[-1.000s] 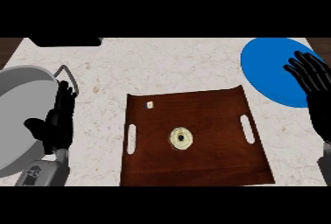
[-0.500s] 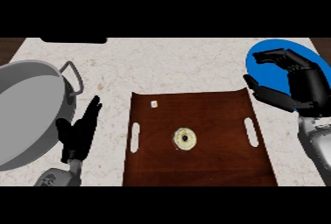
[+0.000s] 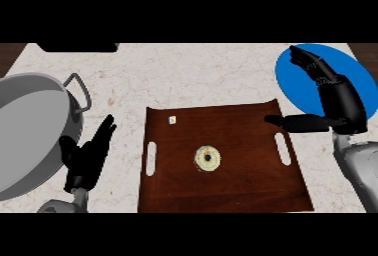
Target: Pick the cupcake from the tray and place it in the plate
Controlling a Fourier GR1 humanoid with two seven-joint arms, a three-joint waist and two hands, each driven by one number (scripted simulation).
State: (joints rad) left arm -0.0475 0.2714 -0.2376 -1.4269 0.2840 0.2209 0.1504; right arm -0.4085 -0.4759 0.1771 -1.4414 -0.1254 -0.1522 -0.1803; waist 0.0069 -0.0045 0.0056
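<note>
A small pale cupcake with a dark centre sits in the middle of the brown tray. The blue plate lies at the far right of the counter, partly hidden by my right hand. That hand is open, fingers straight and pointing away, thumb reaching left over the tray's right edge, well to the right of the cupcake. My left hand is open with fingers up, left of the tray beside the pot.
A large grey pot with a handle fills the left side of the counter. A dark object lies at the far edge, top left. The marble counter stretches beyond the tray.
My right hand has straightened its fingers and shifted down and left toward the tray's right edge. The left hand has moved slightly right and lower.
</note>
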